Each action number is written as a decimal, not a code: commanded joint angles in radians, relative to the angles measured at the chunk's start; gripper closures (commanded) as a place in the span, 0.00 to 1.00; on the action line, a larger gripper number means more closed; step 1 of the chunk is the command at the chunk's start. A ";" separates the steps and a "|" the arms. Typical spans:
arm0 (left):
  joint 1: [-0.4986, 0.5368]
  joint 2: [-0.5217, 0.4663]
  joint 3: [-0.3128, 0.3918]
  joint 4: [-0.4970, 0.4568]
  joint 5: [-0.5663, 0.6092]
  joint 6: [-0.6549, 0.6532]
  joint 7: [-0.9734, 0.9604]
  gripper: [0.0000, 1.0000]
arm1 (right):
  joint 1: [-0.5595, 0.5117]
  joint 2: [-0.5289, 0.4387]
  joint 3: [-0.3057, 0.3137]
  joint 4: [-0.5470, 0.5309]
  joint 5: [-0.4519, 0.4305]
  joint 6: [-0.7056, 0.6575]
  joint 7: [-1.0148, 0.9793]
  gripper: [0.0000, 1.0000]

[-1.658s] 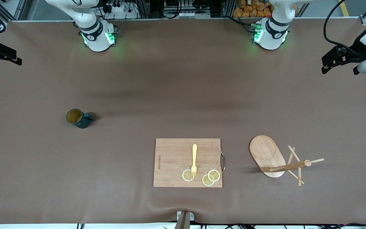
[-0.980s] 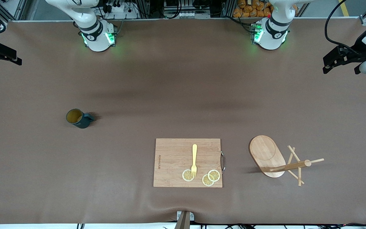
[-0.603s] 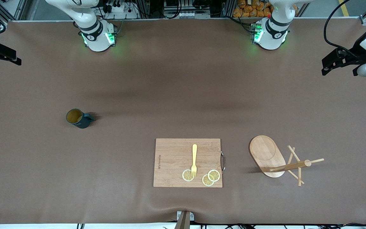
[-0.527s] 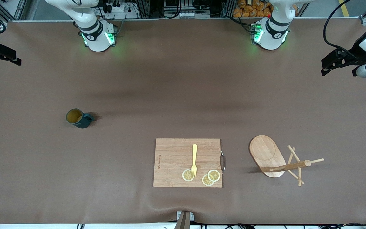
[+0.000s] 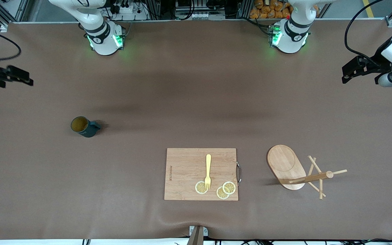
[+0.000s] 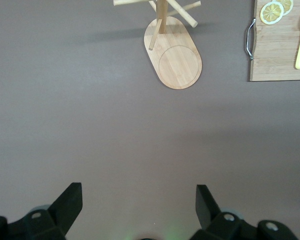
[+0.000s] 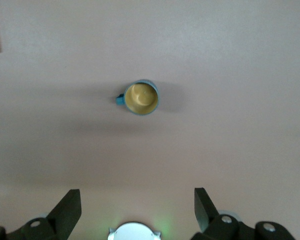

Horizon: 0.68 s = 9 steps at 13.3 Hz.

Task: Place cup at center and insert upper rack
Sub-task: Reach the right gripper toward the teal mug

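The cup (image 5: pixel 83 126) is seen standing upright on the brown table (image 5: pixel 182 95) toward the right arm's end, handle turned toward the table's middle, well apart from the mug stand (image 5: pixel 296 170), which stands nearer the front camera toward the left arm's end. Between them, just beside the stand, a cutting board (image 5: pixel 182 166) is laid out with a yellow fork (image 5: pixel 208 172) and lemon slices (image 5: pixel 216 189). The right gripper (image 5: pixel 20 78) is held high over its end of the table, jaws spread wide and empty, the cup being framed in its wrist view (image 7: pixel 142 97). The left gripper (image 5: pixel 349 69) is likewise held aloft over its own end, wide open and empty, the stand showing in its wrist view (image 6: pixel 173 55). No step appears completed; the reach for the cup is judged to be in hand. A descent over the cup and a grip on its rim or handle would be called for next.
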 commanded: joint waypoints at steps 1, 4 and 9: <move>0.005 0.003 -0.011 -0.011 0.005 0.026 -0.009 0.00 | -0.012 0.002 0.008 -0.103 -0.013 0.106 0.008 0.00; 0.002 0.018 -0.012 -0.015 0.005 0.035 -0.003 0.00 | -0.012 0.098 0.008 -0.123 -0.013 0.197 0.008 0.00; 0.002 0.029 -0.012 -0.046 0.005 0.074 -0.003 0.00 | -0.011 0.250 0.007 -0.126 -0.015 0.329 0.006 0.00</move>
